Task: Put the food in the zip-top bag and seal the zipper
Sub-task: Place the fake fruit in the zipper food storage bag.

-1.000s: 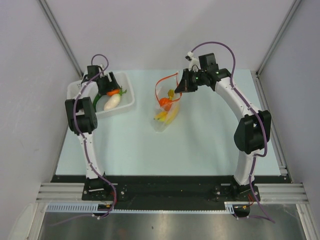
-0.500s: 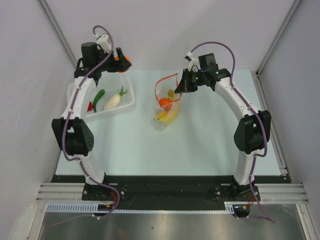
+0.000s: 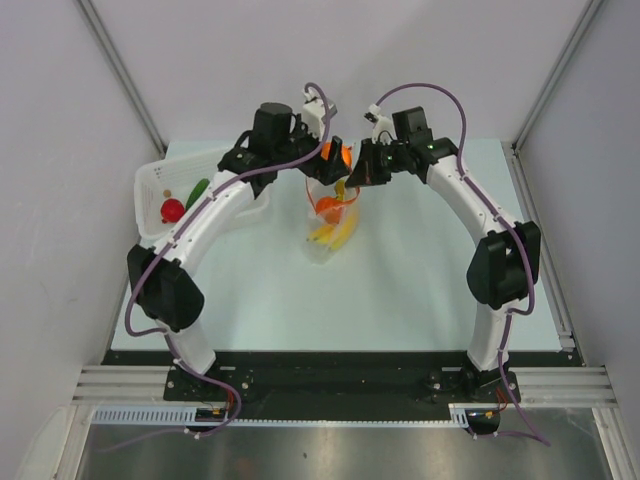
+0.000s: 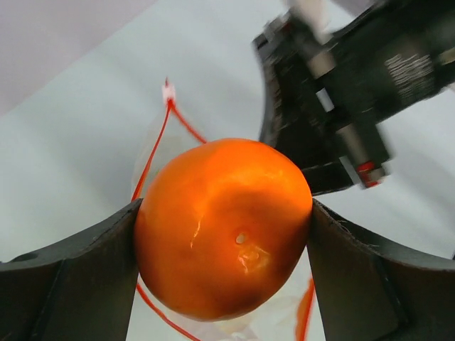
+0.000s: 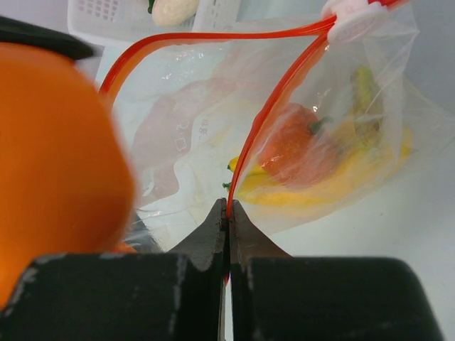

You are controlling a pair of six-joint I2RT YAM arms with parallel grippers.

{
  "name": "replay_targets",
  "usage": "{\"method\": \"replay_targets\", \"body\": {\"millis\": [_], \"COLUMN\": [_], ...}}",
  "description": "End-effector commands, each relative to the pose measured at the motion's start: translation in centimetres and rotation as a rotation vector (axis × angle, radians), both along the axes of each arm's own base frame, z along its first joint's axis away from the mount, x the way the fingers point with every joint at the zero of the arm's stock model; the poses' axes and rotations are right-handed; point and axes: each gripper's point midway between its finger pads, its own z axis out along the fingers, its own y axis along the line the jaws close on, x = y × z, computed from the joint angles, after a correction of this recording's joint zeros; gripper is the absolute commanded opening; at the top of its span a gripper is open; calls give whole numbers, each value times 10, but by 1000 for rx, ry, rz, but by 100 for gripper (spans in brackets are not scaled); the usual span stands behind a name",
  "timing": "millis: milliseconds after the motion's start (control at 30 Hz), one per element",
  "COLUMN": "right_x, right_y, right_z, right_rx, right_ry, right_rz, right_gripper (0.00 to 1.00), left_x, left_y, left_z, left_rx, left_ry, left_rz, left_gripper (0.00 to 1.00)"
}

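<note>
My left gripper (image 3: 335, 153) is shut on an orange (image 3: 331, 151) and holds it just above the open mouth of the clear zip-top bag (image 3: 330, 235). In the left wrist view the orange (image 4: 213, 206) fills the space between the fingers (image 4: 78, 277), with the red-orange zipper (image 4: 151, 153) below it. My right gripper (image 5: 228, 213) is shut on the zipper strip (image 5: 264, 131) and holds the mouth up; it also shows in the top view (image 3: 358, 172). Inside the bag lie the yellow banana bunch (image 5: 348, 177) and an orange fruit (image 5: 295, 149). The held orange (image 5: 57, 156) looms blurred at the left.
The white ribbed tray (image 3: 150, 180) stands at the back left with a red fruit (image 3: 172, 209) and a green pepper (image 3: 197, 190). The white radish (image 5: 170, 8) shows in the tray in the right wrist view. My left arm spans from the tray to the bag.
My left gripper lifted the orange out of the tray and swung right with it to above the bag's mouth. My right gripper has stayed, holding the zipper.
</note>
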Motion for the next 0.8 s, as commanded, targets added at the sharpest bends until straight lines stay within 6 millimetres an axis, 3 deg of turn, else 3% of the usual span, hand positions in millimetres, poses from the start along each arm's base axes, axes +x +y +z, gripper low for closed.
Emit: {"method": "replay_targets", "body": {"millis": [0, 33, 100, 300, 400, 500, 567, 600, 700, 767], "right_x": [-8, -8, -9, -7, -6, -7, -7, -8, -7, -6], "right_y": [-1, -1, -1, -1, -2, -3, -2, -2, 0, -1], "right_z": [39, 38, 39, 40, 41, 41, 41, 40, 39, 39], "right_rx": [30, 27, 29, 26, 21, 16, 16, 14, 17, 15], "right_ry": [-113, -118, -119, -131, -137, -142, -147, -145, -142, -142], "right_rz": [25, 29, 31, 32, 34, 37, 42, 43, 47, 45], "right_gripper": [0, 0, 0, 0, 0, 0, 0, 0, 0, 0], "left_x": [4, 3, -1, -14, -7, 21, 31, 43, 63, 74], "left_y": [12, 13, 15, 43, 80, 152, 182, 207, 241, 271], "left_z": [-33, -29, -24, 29, 24, -20, -48, -70, -114, -134], "left_rx": [109, 119, 126, 71, 67, 142, 189, 229, 322, 372], "left_ry": [35, 19, 24, -55, -23, 61, 119, 152, 221, 260], "left_rz": [26, 13, 11, 17, 71, 203, 249, 275, 303, 360], "left_gripper": [78, 90, 100, 100, 100, 100, 100, 100, 99, 98]}}
